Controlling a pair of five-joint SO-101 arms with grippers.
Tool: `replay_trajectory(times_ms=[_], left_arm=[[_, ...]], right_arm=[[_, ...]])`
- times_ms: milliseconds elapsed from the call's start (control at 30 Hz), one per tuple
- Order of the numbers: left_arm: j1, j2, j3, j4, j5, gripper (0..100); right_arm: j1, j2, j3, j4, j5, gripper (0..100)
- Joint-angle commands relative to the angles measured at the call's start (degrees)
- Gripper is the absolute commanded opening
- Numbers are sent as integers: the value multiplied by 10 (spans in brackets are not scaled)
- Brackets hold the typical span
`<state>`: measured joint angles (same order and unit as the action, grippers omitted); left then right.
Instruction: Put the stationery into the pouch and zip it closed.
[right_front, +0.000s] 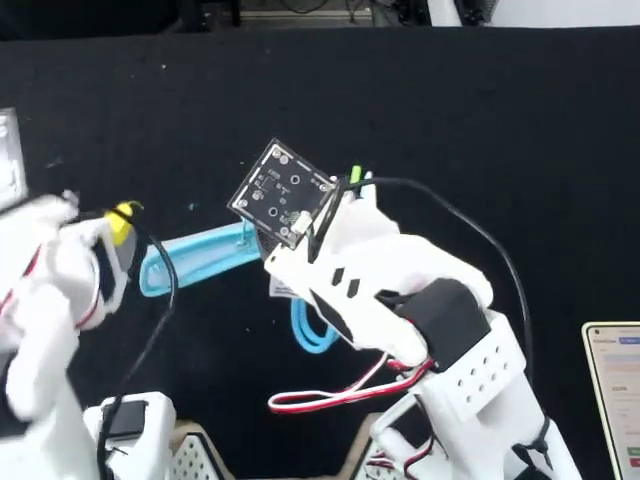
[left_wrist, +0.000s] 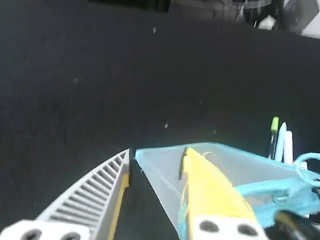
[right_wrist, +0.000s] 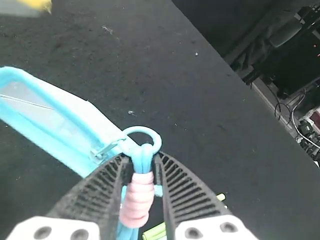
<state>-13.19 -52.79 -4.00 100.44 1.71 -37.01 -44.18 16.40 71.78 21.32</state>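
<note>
Black cloth covers the surface (right_front: 500, 120). The right arm's fingers (right_wrist: 129, 167), dark and ribbed, are clenched on a blue cord (right_wrist: 142, 160) wound with a pink band (right_wrist: 136, 197). Just past their tips the cord runs through a blue ring (right_wrist: 142, 128). Beyond the ring, a small metal zip pull (right_wrist: 102, 150) joins it to the end of the pale blue, translucent pouch (right_wrist: 45, 115). Behind these fingers lie green pens (right_wrist: 155, 232). The left arm's fingers (left_wrist: 190, 160) are spread apart, grasping nothing. The yellow finger (left_wrist: 210, 190) lies over the pouch's other end, and the grey ribbed finger (left_wrist: 100, 185) is just beside its corner. Well beyond them, past the pouch, lie white pens (left_wrist: 282, 142).
</note>
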Motion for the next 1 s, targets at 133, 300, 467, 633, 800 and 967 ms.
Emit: replay_trajectory(times_ms=[133, 300, 467, 633, 800, 967], left_arm=[[32, -81, 88, 4, -70, 157], [76, -177, 122, 4, -70, 157], [116, -237, 183, 3, -70, 157], [115, -243, 254, 1, -70, 157], [114, -243, 316, -54, -69, 157], [114, -243, 322, -87, -69, 157]], right_arm=[[5, 2, -35, 0, 4, 11], [5, 2, -35, -4, 4, 11], [5, 2, -35, -3, 4, 11], [5, 2, -35, -3, 4, 11], [4, 2, -35, -5, 4, 11], [4, 2, -34, -5, 4, 11]])
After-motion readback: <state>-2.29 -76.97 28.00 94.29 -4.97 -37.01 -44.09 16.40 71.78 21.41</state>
